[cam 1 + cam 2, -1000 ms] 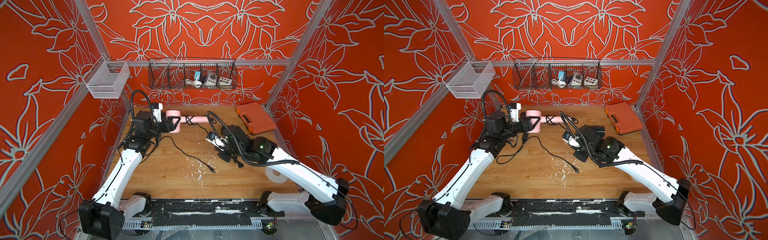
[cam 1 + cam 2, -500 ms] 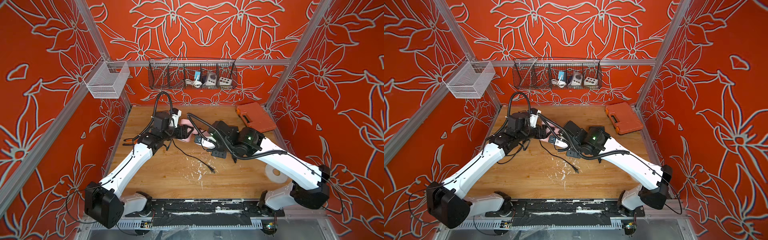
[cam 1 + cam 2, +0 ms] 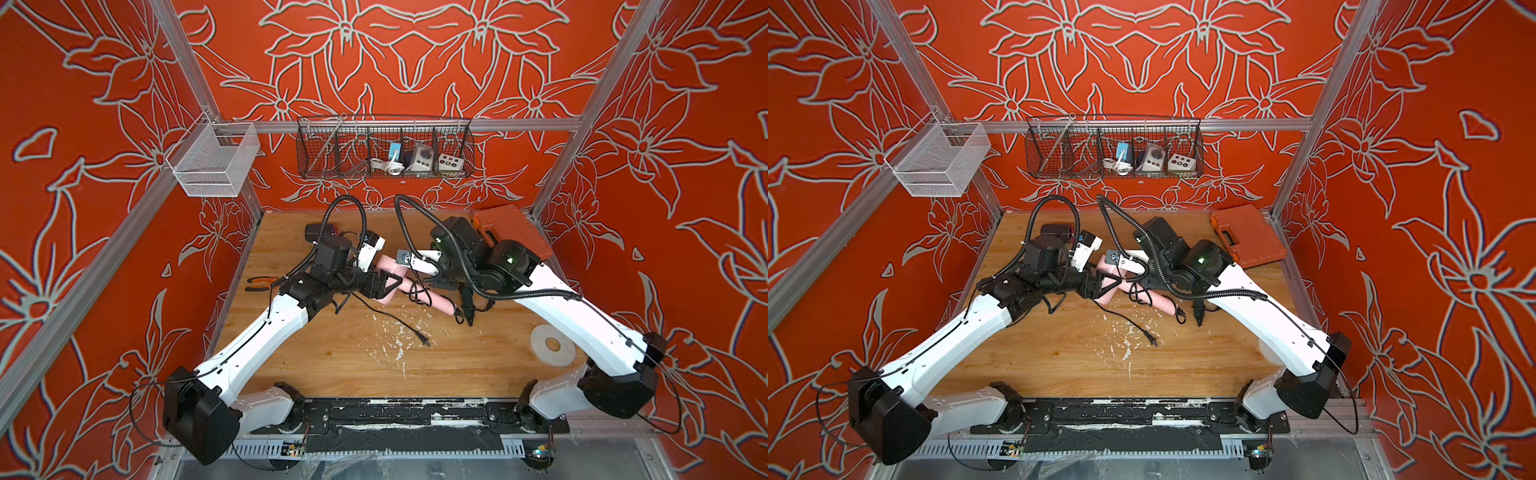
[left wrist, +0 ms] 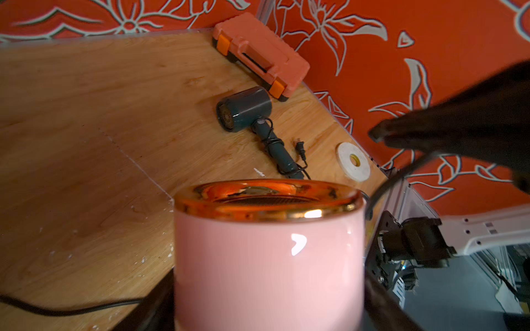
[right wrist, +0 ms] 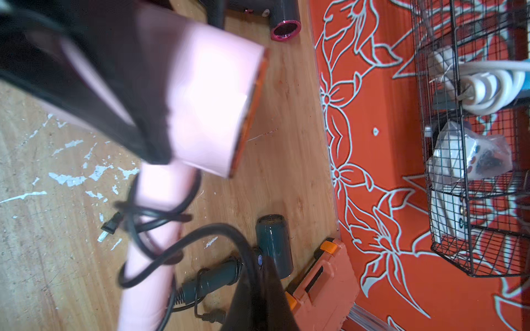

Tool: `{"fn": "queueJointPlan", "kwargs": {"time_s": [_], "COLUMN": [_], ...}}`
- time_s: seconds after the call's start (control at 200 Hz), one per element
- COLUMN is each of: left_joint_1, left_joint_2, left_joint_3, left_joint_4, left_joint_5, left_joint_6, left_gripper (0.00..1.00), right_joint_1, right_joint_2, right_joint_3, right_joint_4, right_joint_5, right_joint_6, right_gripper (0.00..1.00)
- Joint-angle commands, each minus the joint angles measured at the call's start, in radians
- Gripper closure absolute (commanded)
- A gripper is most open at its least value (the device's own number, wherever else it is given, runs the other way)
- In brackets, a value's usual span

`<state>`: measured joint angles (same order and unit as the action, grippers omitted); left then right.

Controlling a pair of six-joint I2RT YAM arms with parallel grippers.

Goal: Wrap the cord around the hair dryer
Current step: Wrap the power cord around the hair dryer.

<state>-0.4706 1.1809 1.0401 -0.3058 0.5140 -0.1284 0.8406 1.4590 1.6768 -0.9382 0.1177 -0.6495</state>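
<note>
Left claw (image 3: 384,286) clamped on pink hair dryer (image 3: 434,298) barrel, around middle of desk (image 3: 324,365), nearer back edge. Cord (image 3: 395,319) loops loosely round the handle, then runs up to right claw. Right claw (image 4: 378,135) pinched together on cord, near handle.

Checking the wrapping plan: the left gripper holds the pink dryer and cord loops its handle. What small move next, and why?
Probably swing the right gripper, apparently shut on the cord, another turn around the handle of the pink dryer. The left gripper clamps the barrel, loops already sit on the handle, yet some cord is still unwound, held up by the right gripper.
</note>
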Motion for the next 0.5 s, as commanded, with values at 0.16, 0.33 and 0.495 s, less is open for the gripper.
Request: {"fn": "queueJointPlan", "kwargs": {"time_s": [0.16, 0.33, 0.495], "left_joint_1": [-0.013, 0.012, 0.114], "left_joint_2": [-0.134, -0.158, -0.174], "left_joint_3": [-0.102, -0.122, -0.152], "left_joint_4": [0.266, 0.387, 0.566], "left_joint_5": [0.254, 0.284, 0.338], "left_joint_6": [-0.042, -0.135, -0.323], "left_gripper": [1.0, 1.0, 1.0], "right_joint_1": [-0.143, -0.249, -0.336], "right_joint_2": [-0.029, -0.06, -0.093], "right_joint_3": [-0.131, -0.267, -0.384], "right_joint_4": [0.219, 0.344, 0.467], "right_joint_5": [-0.372, -0.57, -0.734], "right_joint_6": [0.054, 0.18, 0.304], "right_gripper": [1.0, 1.0, 1.0]}}
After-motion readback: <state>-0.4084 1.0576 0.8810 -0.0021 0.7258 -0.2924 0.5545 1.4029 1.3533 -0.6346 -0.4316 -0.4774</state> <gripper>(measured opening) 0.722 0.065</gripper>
